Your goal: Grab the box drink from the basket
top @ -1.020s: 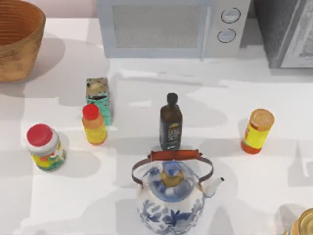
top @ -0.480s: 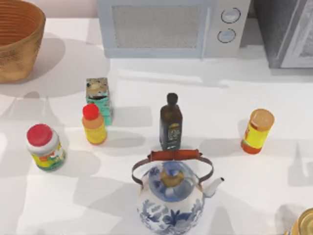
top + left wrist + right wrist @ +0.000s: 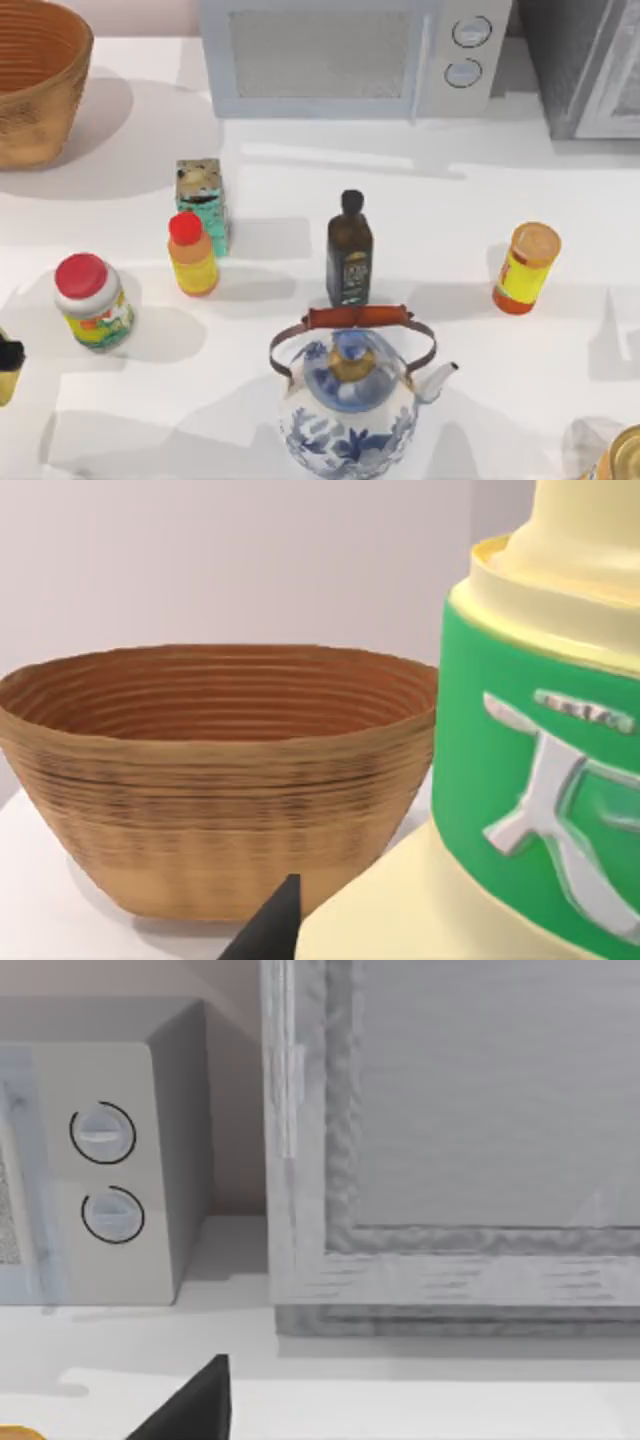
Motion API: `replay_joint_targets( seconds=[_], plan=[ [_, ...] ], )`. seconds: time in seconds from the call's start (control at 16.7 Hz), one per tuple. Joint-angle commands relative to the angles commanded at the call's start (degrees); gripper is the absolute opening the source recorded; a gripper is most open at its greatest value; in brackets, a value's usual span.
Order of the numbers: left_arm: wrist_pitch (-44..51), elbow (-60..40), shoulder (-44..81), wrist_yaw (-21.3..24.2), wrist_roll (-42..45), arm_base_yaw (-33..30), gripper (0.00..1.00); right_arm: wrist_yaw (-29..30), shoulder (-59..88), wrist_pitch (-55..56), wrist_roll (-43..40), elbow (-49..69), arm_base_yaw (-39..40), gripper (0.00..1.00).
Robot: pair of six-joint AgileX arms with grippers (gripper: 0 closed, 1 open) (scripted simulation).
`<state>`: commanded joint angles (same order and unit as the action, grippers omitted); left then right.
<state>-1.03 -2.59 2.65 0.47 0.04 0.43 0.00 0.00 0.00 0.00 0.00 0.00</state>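
The wicker basket (image 3: 35, 85) stands at the table's far left corner; in the left wrist view the basket (image 3: 215, 780) lies a short way ahead and its visible inside is bare. At the top view's left edge, below the red-lidded jar, my left gripper (image 3: 9, 357) appears with a yellow sliver of the box drink (image 3: 5, 385). In the left wrist view the box drink (image 3: 520, 780) is pale yellow with a green label and sits right against a black fingertip (image 3: 272, 930); the gripper is shut on it. A dark part of my right gripper (image 3: 195, 1405) faces a grey cabinet.
A microwave (image 3: 340, 60) and grey cabinet (image 3: 590, 70) line the back. On the table stand a teal carton (image 3: 203, 200), a red-capped orange bottle (image 3: 192, 255), a red-lidded jar (image 3: 92, 300), a dark bottle (image 3: 349, 250), a blue-white teapot (image 3: 350, 400) and an orange jar (image 3: 527, 265).
The black gripper tip with the yellow sliver has come into the top view at the left edge. Arm shadows have slid across the table's left side.
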Motion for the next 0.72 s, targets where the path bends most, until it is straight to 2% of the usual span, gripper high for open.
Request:
replay_joint_targets(
  seconds=[0.48, 0.6, 0.72],
  plan=[
    [0.89, 2.56, -2.27, -0.54, 0.06, -0.29, 0.00, 0.00, 0.00, 0.00, 0.00, 0.00, 0.00, 1.00],
    [-0.44, 2.45, -0.45, -2.41, 0.05, -0.91, 0.00, 0.00, 0.00, 0.00, 0.00, 0.00, 0.00, 1.00],
    [-3.59, 1.89, 3.17, -6.41, 0.15, -2.24, 0.00, 0.00, 0.00, 0.00, 0.00, 0.00, 0.00, 1.00]
  ],
)
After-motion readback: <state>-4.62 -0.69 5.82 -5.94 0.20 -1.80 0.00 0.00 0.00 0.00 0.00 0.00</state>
